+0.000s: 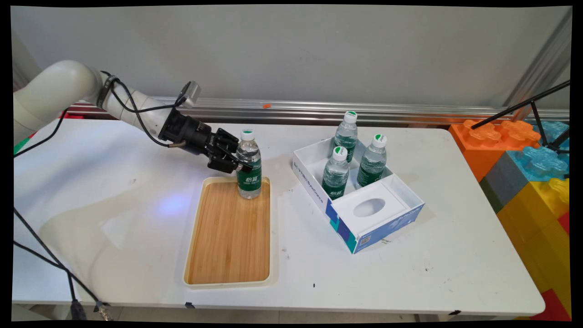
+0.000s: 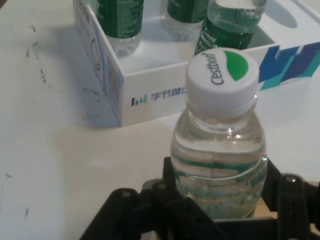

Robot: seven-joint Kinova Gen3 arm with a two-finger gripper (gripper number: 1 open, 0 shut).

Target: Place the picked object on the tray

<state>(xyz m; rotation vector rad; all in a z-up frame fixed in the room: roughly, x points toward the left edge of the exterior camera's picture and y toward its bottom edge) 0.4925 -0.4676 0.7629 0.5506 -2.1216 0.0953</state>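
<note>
Gripper [image 1: 240, 160] closed around water bottle [image 1: 248, 165], fingers pressed to both sides of its body just above the green label. Bottle upright, white cap on, standing on far end of wooden tray [image 1: 230, 237], itself flat on white table [image 1: 410, 255]. Right of tray, white and blue cardboard box [image 1: 360, 193] holding three more water bottles [image 1: 335, 173] upright; one oval slot in its insert unfilled. Orange, blue and yellow toy blocks [image 1: 524, 155] beyond table's right edge.
</note>
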